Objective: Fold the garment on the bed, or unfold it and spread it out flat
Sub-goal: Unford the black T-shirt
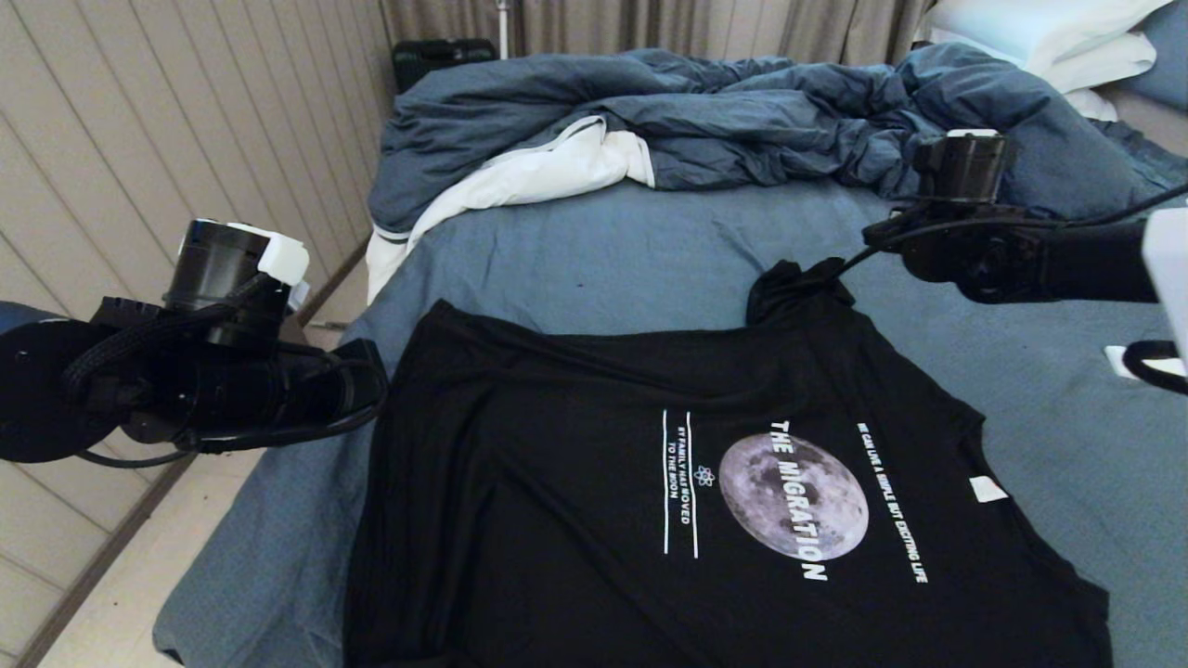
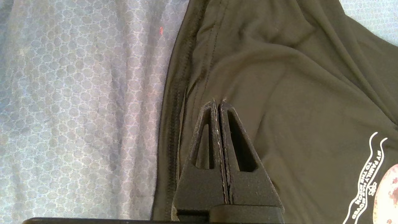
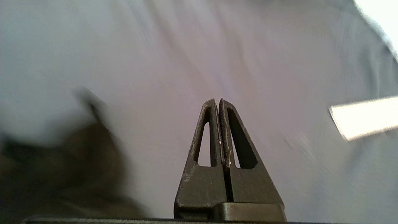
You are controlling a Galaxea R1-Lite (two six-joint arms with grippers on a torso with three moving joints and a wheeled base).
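A panelled wall [image 1: 139, 139] flanks the bed [image 1: 603, 250]; both grippers' fingers [image 2: 231, 137] closed, seemingly empty.

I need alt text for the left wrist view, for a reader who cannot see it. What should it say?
The left gripper, its two black fingers pressed shut with nothing between them, sits over the hem edge of a black T-shirt. The shirt lies wrinkled on a blue-grey bed sheet, and part of its white lettering and moon print shows at the frame's edge.

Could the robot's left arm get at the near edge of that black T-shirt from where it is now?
Probably yes: the left gripper, shut, already hangs over the black T-shirt by its bottom hem, with nothing between them.
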